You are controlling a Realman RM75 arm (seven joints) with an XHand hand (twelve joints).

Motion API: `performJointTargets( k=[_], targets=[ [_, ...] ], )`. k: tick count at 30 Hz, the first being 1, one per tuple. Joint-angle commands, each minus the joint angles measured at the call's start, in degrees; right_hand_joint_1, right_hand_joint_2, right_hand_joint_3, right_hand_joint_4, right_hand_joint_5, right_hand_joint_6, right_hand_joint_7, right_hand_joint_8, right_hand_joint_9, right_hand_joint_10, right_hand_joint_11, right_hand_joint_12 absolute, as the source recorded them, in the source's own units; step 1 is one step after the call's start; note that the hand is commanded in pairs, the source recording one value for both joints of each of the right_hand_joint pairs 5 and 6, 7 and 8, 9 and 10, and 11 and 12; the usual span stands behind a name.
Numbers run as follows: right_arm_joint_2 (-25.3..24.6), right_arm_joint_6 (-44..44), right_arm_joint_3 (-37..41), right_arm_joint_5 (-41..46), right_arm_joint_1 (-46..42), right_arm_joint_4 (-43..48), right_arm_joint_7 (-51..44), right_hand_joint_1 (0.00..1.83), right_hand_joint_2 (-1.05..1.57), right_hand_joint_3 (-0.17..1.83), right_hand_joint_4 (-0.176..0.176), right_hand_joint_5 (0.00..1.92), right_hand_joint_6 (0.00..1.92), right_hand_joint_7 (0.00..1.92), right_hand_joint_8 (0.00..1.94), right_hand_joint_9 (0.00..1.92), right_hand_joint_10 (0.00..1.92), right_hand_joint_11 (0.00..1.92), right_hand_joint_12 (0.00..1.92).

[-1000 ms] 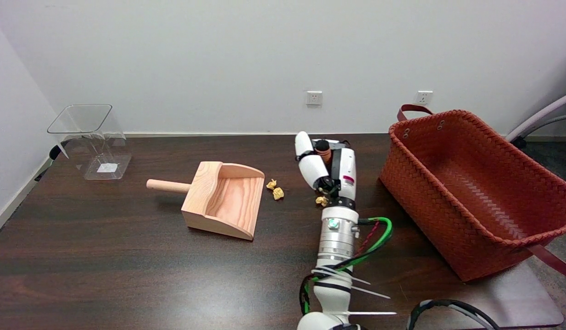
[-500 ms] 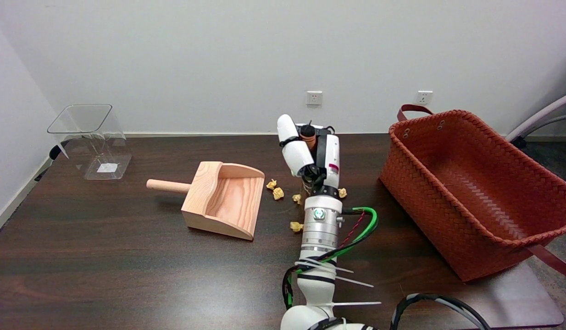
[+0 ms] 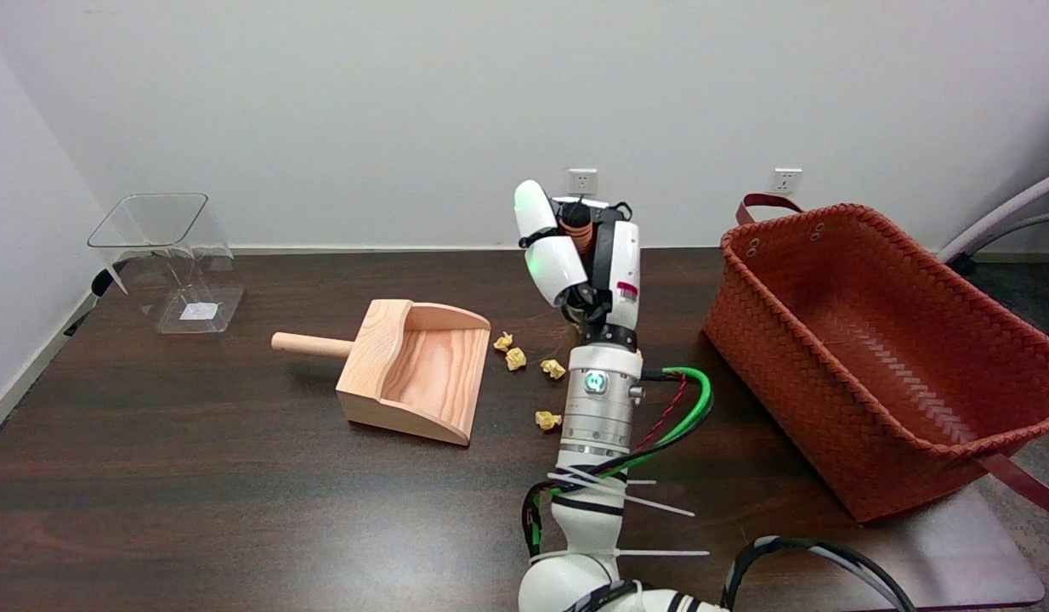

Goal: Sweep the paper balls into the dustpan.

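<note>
Paper balls (image 3: 515, 358), small crumpled yellow wads, lie scattered on the dark wood-grain table (image 3: 193, 476) just beside the open mouth of the wooden dustpan (image 3: 416, 370), whose round handle points left. The right hand (image 3: 580, 263) grips a brown brush handle (image 3: 578, 228) upright.

Five paper balls (image 3: 515, 358); one dustpan (image 3: 414, 370); one basket (image 3: 881, 348); one clear bin (image 3: 169, 260)

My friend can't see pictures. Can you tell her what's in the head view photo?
A robot's right hand grips a small brush with a brown handle above a dark table. Five yellow paper balls lie on the table beside the open mouth of a wooden dustpan, none inside it. A red woven basket sits to the right and a clear bin far left.
</note>
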Motion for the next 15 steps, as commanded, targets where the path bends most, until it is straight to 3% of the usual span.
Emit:
performJointTargets(
  k=[1, 8, 15],
  targets=[
    [4.63, 0.24, 2.51, -2.10, 1.25, -0.94, -10.14, 0.81, 1.57, 0.08, 0.000, 1.92, 1.92, 1.92, 1.92, 1.92, 1.92, 1.92, 1.92],
    [7.89, -4.57, 5.13, -0.64, 2.55, -2.51, -8.94, 0.79, 1.57, 0.21, 0.000, 1.92, 1.92, 1.92, 1.92, 1.92, 1.92, 1.92, 1.92],
    [13.12, -10.51, 5.20, 1.37, 4.45, -2.75, -6.57, 0.78, 1.57, 0.17, 0.000, 1.92, 1.92, 1.92, 1.92, 1.92, 1.92, 1.92, 1.92]
  ],
)
